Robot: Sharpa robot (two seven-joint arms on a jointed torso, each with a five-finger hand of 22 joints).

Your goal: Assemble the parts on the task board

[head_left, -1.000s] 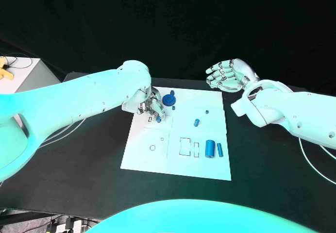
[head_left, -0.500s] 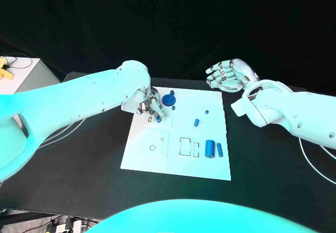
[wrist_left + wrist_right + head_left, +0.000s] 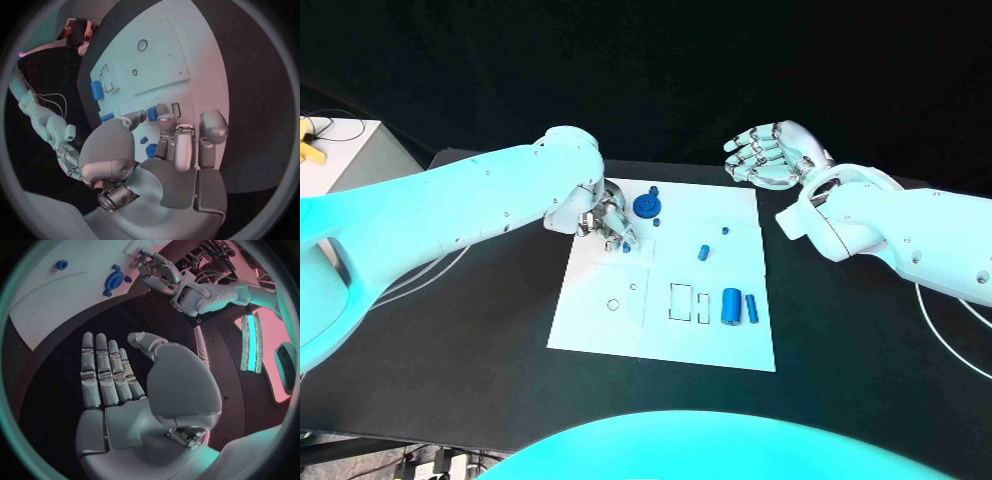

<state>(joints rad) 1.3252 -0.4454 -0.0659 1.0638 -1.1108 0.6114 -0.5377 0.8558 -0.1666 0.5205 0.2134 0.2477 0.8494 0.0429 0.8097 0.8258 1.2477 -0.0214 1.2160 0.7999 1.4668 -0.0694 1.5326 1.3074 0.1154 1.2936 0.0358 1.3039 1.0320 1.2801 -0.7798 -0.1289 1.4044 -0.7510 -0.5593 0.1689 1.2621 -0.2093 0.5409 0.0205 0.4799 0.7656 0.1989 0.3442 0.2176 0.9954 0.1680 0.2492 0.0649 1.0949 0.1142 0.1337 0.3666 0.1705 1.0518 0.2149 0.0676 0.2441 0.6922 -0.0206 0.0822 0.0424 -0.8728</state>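
White board (image 3: pixel 668 330) sits mid-table, unmoved. Your left hand (image 3: pixel 606 218) has barely shifted since a second ago, still low over the board's far left corner, pinching a small blue part (image 3: pixel 152 113). Right hand (image 3: pixel 764 155) stays raised, released, fingers apart.

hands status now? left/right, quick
Left hand: holding a small blue part between its fingertips over the task board.
Right hand: open, holding nothing, fingers extended.
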